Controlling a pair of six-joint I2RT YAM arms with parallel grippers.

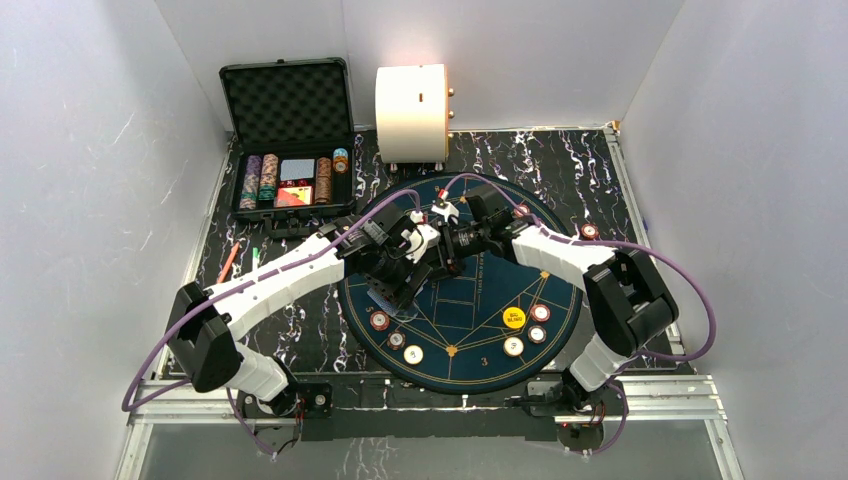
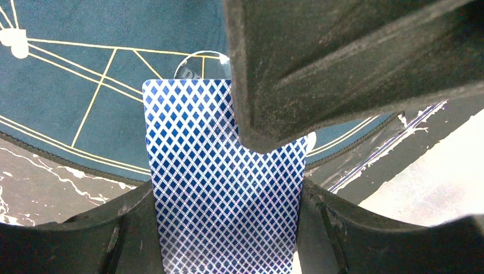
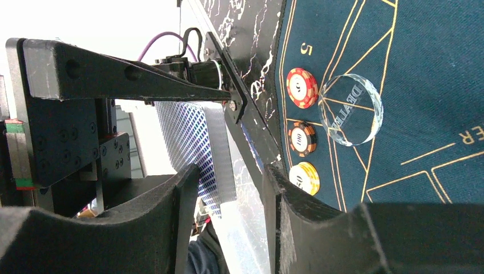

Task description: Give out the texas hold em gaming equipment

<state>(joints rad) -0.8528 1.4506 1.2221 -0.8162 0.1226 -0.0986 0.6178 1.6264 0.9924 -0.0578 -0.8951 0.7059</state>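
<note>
My left gripper (image 2: 225, 217) is shut on a deck of blue-backed playing cards (image 2: 217, 188) and holds it above the round blue felt mat (image 1: 470, 320). My right gripper (image 3: 225, 194) is open, its jaws on either side of the deck's free end (image 3: 208, 148), with a gap on one side. One right finger (image 2: 319, 68) overlaps the top card. In the top view the two grippers meet near the mat's middle (image 1: 420, 265). On the mat lie a clear dealer button (image 3: 350, 108), red (image 3: 302, 87), orange-black (image 3: 301, 138) and yellow (image 3: 304, 177) chips, and a yellow button (image 1: 514, 318).
The open black case (image 1: 290, 140), with chip stacks in it, stands at the back left. A big cream cylinder (image 1: 412, 112) stands behind the mat. More chips sit at the mat's right rim (image 1: 538, 324), and two pens (image 1: 240, 260) lie left of it.
</note>
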